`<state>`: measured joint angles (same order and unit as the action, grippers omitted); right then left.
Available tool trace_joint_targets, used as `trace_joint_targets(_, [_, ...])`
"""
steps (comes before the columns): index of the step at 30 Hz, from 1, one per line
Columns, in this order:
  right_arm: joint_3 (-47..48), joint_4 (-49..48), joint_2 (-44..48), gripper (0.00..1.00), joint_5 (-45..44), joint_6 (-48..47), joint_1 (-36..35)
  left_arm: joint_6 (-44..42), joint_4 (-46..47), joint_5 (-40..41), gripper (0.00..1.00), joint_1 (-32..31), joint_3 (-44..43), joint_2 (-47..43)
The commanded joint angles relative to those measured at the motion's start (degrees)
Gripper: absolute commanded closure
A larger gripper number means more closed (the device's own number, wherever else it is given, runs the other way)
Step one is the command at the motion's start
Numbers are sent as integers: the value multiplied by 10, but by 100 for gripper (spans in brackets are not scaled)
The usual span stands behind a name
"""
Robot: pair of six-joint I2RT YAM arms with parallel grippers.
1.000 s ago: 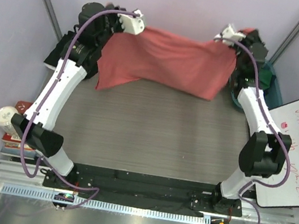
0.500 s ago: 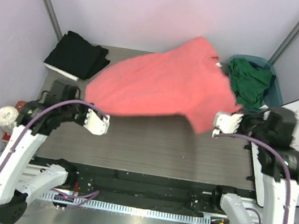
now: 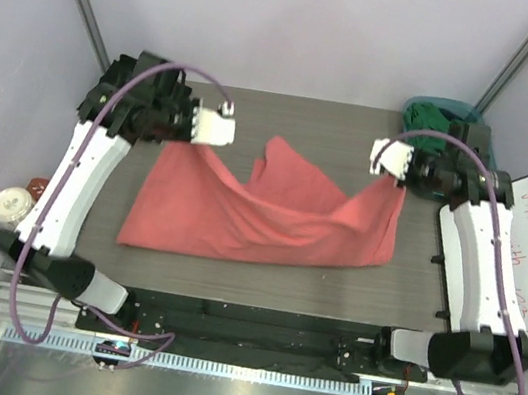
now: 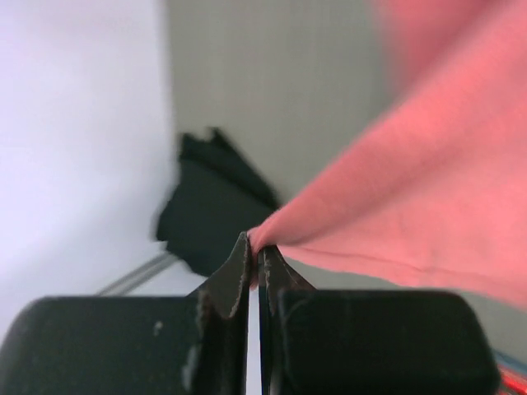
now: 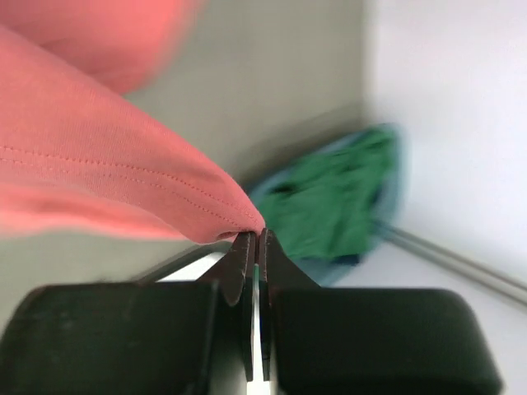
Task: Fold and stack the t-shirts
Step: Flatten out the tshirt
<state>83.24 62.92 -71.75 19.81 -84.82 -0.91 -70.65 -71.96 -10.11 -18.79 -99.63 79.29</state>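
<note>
Was in the spreading step: laying the pink shirt (image 3: 270, 221) out flat before any fold. Held it by its two far corners, left jaws pinched tight on the left one and right jaws pinched tight on the right one, each wrist view showing cloth squeezed between closed tips. Lay with its near part on the table (image 3: 296, 127), mid-table, near hem toward the arm bases. Rose at both far corners to the jaws and sagged into a deep crease between them, so not yet flat. Left the black shirt (image 4: 210, 206) at the far left corner, mostly behind the left arm in the top view. Left the green shirt (image 3: 437, 120) bunched in the basket (image 3: 462, 107) at the far right.

Judged the next move to call for lowering both corners together while drawing them apart and away, to pull out the middle sag. Judged release safe only once the cloth lay smooth. Risked a fold-over or a wrinkle at the centre if dropped as held.

Half a second before, had the shirt airborne, billowed wide and tilted toward the far right, with both arms drawn back near. Found it landed now, with the arms reaching far again. A second before, hung like a curtain between jaws at the far edge. Rested now over its near part.
</note>
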Motion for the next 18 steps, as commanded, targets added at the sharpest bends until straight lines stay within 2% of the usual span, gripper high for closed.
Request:
trace_joint_targets(1, [42,-299,-101,99,-13,97,1,97,180,117,100,-6,-128,138])
trace_joint_targets(2, [45,-387,-140,99,-21,98,-3,97,208,145,100,-11,-145,160])
trace_joint_targets(4, [52,-492,-185,99,-61,112,-8,62,303,233,100,-24,-196,226])
trace_joint_targets(5, [54,-623,-205,99,-80,120,-9,47,356,256,100,-27,-210,245])
trace_joint_targets(6, [70,-696,-254,99,-99,127,-15,31,405,279,100,-27,-239,269])
trace_joint_targets(7, [82,-764,-276,99,-120,130,-21,-19,544,319,100,-27,-252,305])
trace_joint_targets(8, [95,-909,-304,99,-179,135,-25,-39,620,336,100,-27,-263,325])
trace_joint_targets(9, [137,-965,-340,99,-202,127,-35,-65,673,348,100,-32,-307,342])
trace_joint_targets(10, [157,-1026,-356,99,-240,121,-37,-96,805,366,100,-37,-326,361])
trace_joint_targets(11, [176,-1118,-363,99,-276,109,-39,-105,842,372,100,-41,-340,360])
trace_joint_targets(13, [206,-1144,-326,99,-303,107,-41,-105,926,384,100,-63,-321,327])
trace_joint_targets(14, [192,-1127,-294,99,-299,135,-41,-91,962,388,100,-79,-230,256])
trace_joint_targets(15, [123,-1093,-245,99,-286,157,-40,-81,964,385,100,-89,-164,200])
trace_joint_targets(16, [78,-1038,-144,99,-265,176,-40,-66,956,380,100,-98,-93,148])
trace_joint_targets(17, [25,-895,-79,99,-228,193,-38,-33,883,366,100,-111,52,39])
trace_joint_targets(18, [-66,-780,-28,99,-116,176,-32,-8,819,360,100,-117,114,-7])
